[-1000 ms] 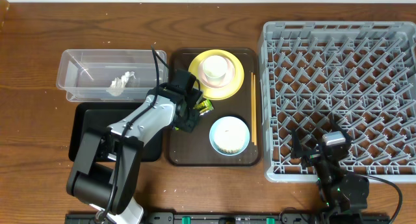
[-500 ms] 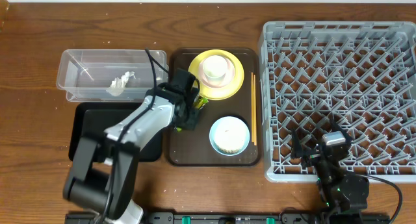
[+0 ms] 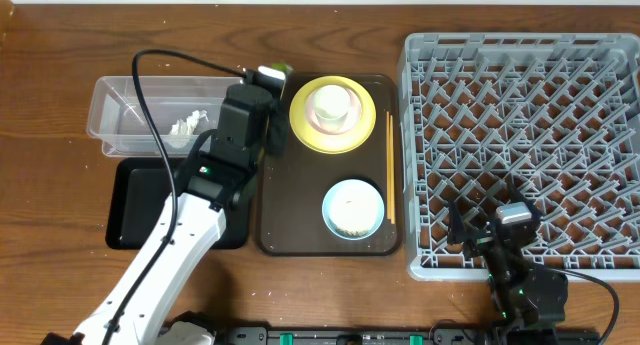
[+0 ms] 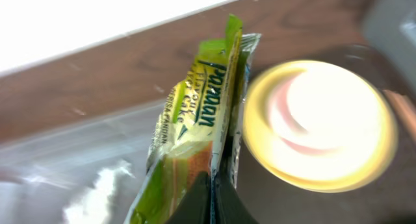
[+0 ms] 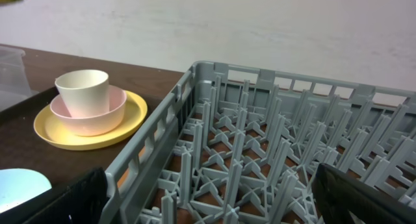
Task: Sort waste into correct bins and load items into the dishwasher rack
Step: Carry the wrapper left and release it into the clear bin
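Note:
My left gripper (image 3: pixel 271 77) is shut on the yellow-green-orange snack wrapper (image 4: pixel 195 120), which hangs in the air by the right end of the clear tub (image 3: pixel 130 97); only a green tip of the wrapper (image 3: pixel 283 69) shows from above. A crumpled white tissue (image 3: pixel 185 128) lies in the tub. The yellow plate (image 3: pixel 360 130) carries the pink bowl (image 5: pixel 88 115) and the white cup (image 5: pixel 82 89). The blue bowl (image 3: pixel 352 207) holds white rice. Chopsticks (image 3: pixel 389 170) lie along the brown tray's right side. My right gripper (image 5: pixel 211 204) is open over the dishwasher rack (image 3: pixel 520 135).
The black tray (image 3: pixel 135 210) sits in front of the clear tub, partly under my left arm. The brown serving tray (image 3: pixel 290 200) lies between the bins and the rack. A white wall runs behind the table's far edge.
My left gripper closed on the wrapper, lifted it off the brown tray and carried it back toward the tub's right end. The right arm has not moved.

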